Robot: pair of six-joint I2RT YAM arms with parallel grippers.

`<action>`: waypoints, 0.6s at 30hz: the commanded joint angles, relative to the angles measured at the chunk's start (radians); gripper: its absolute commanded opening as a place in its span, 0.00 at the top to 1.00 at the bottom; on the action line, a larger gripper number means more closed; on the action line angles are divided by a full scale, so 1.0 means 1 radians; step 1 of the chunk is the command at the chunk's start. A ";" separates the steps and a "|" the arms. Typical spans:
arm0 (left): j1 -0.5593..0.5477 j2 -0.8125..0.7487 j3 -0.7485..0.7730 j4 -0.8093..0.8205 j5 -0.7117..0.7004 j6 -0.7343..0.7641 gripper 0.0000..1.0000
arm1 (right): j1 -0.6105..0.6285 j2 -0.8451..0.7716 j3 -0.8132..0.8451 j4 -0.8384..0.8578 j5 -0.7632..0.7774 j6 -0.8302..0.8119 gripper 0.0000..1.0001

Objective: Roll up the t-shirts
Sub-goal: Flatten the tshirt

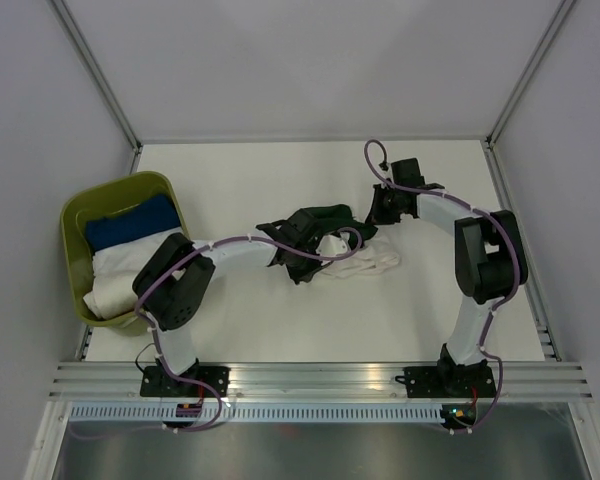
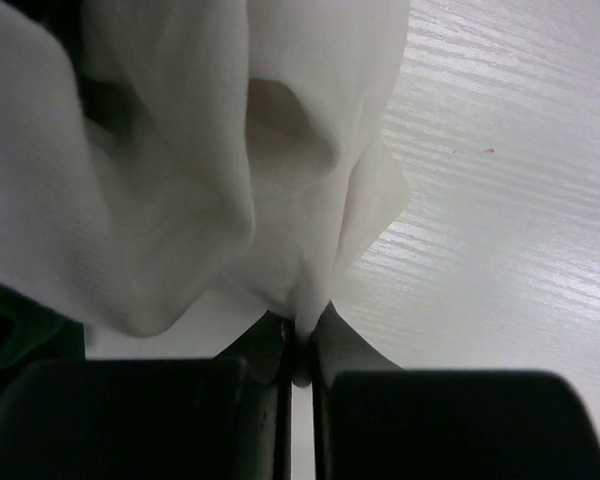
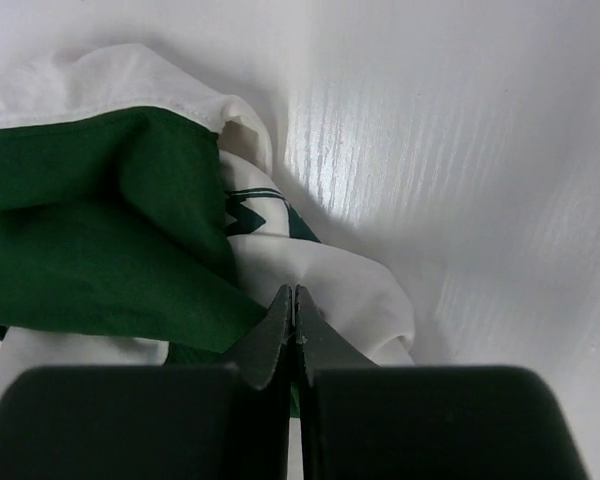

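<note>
One green and white t-shirt lies in a crumpled heap at mid table. Its dark green part lies partly over its white part. My left gripper [image 1: 318,248] [image 2: 302,335] is shut on a fold of the white part, which hangs in loose folds from its tips. My right gripper [image 1: 378,214] [image 3: 295,295] is shut at the heap's far right side. Its tips press where green cloth meets white. Whether a fold is caught between them does not show.
An olive green bin [image 1: 75,215] stands at the table's left edge, holding a blue cloth [image 1: 130,222] and a white cloth [image 1: 120,270]. Grey walls close in the table on the far side, left and right. A metal rail runs along the near edge.
</note>
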 commanded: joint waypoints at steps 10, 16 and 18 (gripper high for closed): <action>0.309 -0.233 0.324 -0.345 0.067 0.070 0.98 | -0.077 -0.395 0.149 -0.080 0.050 -0.006 0.99; 0.492 -0.277 0.579 -0.468 0.121 0.090 0.98 | -0.189 -0.611 0.217 -0.122 0.027 0.037 1.00; 0.524 -0.280 0.609 -0.502 0.112 0.117 0.98 | -0.222 -0.654 0.241 -0.154 0.029 0.033 1.00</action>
